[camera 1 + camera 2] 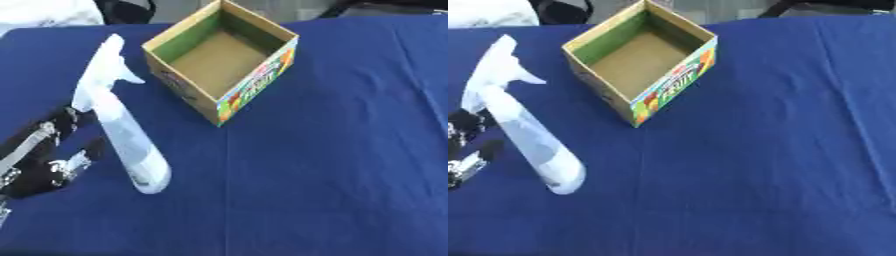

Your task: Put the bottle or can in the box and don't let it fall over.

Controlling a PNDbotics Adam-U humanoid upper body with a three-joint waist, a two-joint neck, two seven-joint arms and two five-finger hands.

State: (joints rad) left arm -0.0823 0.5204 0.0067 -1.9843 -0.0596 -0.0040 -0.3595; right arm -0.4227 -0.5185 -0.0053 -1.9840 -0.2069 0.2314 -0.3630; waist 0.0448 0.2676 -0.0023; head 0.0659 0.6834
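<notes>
A clear spray bottle (pixel 127 135) with a white trigger head (pixel 105 70) stands on the blue table, its base toward me, left of the box. The open cardboard box (pixel 255 86) has a colourful fruit print on its side and nothing inside; it sits at the back middle, one corner pointing at me. My left hand (pixel 39 155) is at the left edge, just beside the bottle's lower half. Its fingers (pixel 77 162) are spread toward the bottle, not closed round it. Whether they touch it is unclear. My right hand shows in no view.
The blue cloth (pixel 350 150) covers the whole table, with wide free room to the right and front. A white object (pixel 48 12) and dark shapes (pixel 385 7) lie beyond the far edge.
</notes>
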